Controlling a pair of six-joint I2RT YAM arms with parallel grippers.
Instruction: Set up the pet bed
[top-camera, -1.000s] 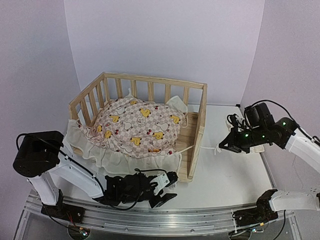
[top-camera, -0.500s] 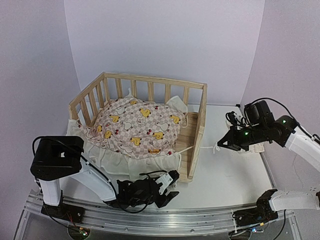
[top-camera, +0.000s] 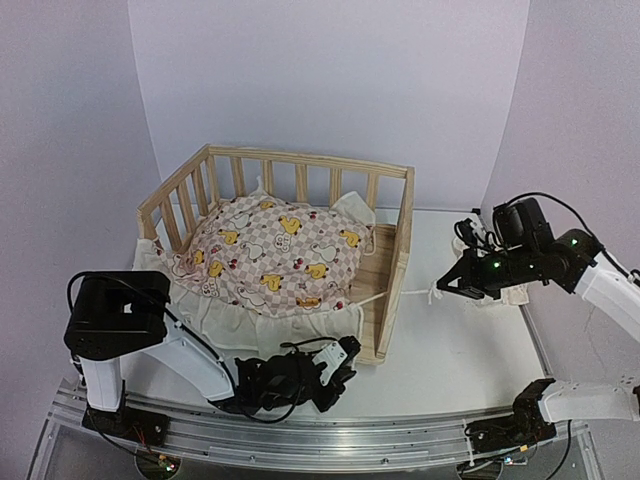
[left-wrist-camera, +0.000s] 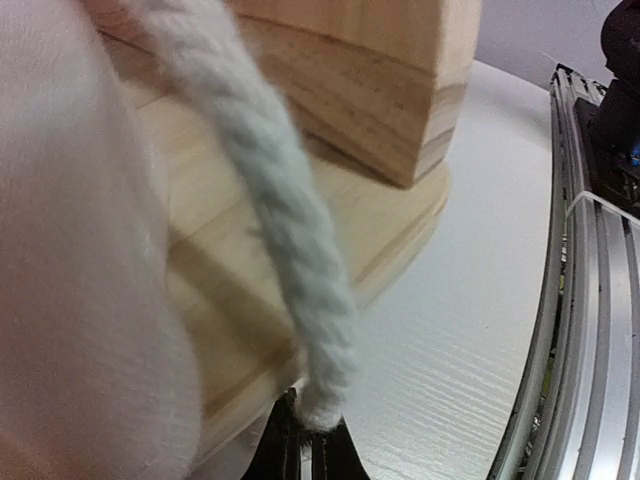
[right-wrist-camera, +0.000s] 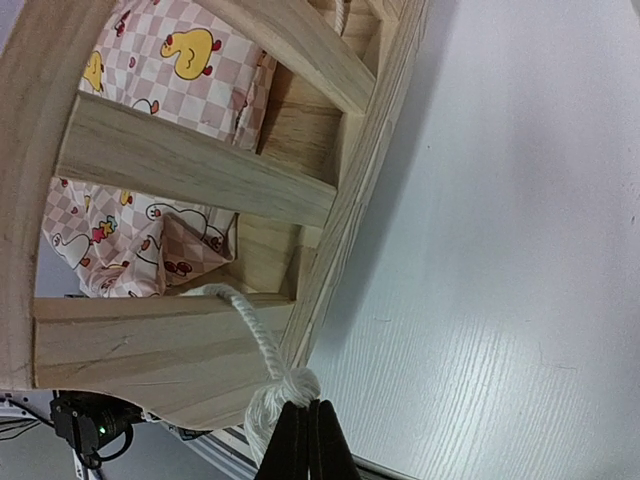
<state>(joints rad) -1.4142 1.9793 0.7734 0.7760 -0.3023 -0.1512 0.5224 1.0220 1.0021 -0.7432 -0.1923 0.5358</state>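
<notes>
Pet bed (top-camera: 310, 157) stands on the desk (top-camera: 450, 350), back left of centre, open side to the front. Duck-print cushion (top-camera: 275, 250) lies inside, bunched toward the left; white frill (top-camera: 230, 315) spills over the front edge.

Left hand (left-wrist-camera: 305, 445): closed on the very end of a twisted white cord (left-wrist-camera: 290, 270), low by the bed's front right corner. Right hand (right-wrist-camera: 305, 430): closed on a knotted cord (right-wrist-camera: 280, 395) that passes through the right railing; the hand is outside the frame.

Risks, as judged:
- Left bite is thin, with only the cord tip between the fingers. Any pull could strip it out, leaving the hand shut on nothing
- Right grip sits at or just under the knot. An outward pull loads the railing sideways. The frame looks light and unclamped, so it may slide or swing on the desk instead of the cord drawing tight
- Pulling both cords in different directions could drag the cushion further off centre or ruck the frill under the plank floor
- Knotted cord bends round a slat edge in the right wrist view and may snag there
- Cannot tell where either cord is anchored, so the effect of a pull is uncertain
</notes>
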